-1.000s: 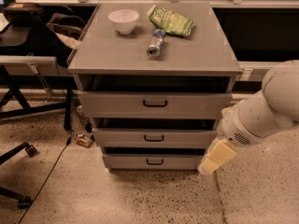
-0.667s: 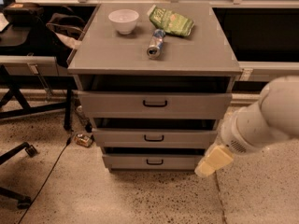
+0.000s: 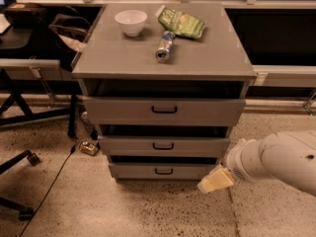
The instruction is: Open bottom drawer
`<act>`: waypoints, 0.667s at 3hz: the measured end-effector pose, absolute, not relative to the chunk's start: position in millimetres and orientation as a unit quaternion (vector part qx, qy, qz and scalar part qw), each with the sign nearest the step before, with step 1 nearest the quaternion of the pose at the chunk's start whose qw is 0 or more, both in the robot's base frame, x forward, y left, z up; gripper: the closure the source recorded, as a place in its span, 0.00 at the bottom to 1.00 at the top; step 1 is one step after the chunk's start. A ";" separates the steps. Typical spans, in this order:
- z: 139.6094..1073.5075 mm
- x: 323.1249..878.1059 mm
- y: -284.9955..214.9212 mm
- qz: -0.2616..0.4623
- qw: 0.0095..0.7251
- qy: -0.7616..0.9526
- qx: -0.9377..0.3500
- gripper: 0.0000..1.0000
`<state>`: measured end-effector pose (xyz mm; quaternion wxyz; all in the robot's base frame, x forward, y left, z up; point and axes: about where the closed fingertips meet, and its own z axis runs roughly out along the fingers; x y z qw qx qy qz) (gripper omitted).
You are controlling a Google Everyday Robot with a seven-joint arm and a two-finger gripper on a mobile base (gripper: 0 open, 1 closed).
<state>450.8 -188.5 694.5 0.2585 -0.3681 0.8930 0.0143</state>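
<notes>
The bottom drawer (image 3: 163, 170) is the lowest of three grey drawers in the grey cabinet (image 3: 163, 58). It has a flat shallow front with a small black handle (image 3: 163, 171) and looks closed or only slightly out. My gripper (image 3: 215, 180) is the cream-coloured tip of the white arm (image 3: 276, 159) coming in from the right. It hangs low, just right of the bottom drawer's right end, near the floor. It is clear of the handle.
The middle drawer (image 3: 163, 145) and top drawer (image 3: 164, 110) sit above. A white bowl (image 3: 131, 21), a lying can (image 3: 164, 46) and a green snack bag (image 3: 180, 22) rest on the cabinet top. A chair base (image 3: 19, 167), a cable and small floor clutter (image 3: 89, 147) lie to the left.
My arm and gripper have shifted a little left and lower, toward the right end of the bottom drawer. The drawers have not moved.
</notes>
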 end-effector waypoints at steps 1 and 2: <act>659.7 463.3 -186.5 0.060 0.269 0.894 -0.353 0.00; 622.3 472.1 -179.5 0.111 0.259 0.890 -0.360 0.00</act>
